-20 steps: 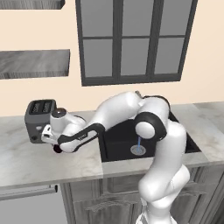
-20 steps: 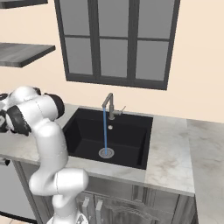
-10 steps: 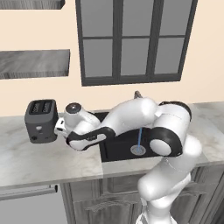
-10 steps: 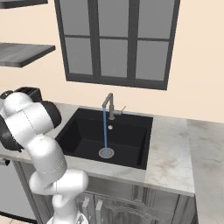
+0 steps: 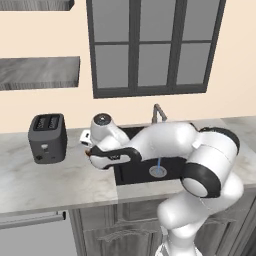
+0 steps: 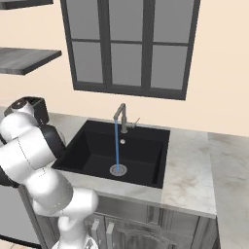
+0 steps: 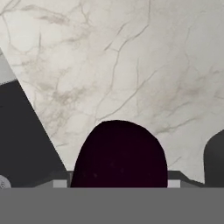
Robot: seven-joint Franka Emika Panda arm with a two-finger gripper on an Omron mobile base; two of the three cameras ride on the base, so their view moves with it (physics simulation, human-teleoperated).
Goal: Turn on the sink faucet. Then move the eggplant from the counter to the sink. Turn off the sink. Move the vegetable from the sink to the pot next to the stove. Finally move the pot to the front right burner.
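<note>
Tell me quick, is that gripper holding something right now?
Gripper: closed on the eggplant, carried above the counter beside the sink.

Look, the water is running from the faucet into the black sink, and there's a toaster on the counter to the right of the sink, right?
Not quite. The water is running from the faucet into the black sink, but the toaster stands on the counter to the left of the sink, not the right. The left base view shows it.
</note>
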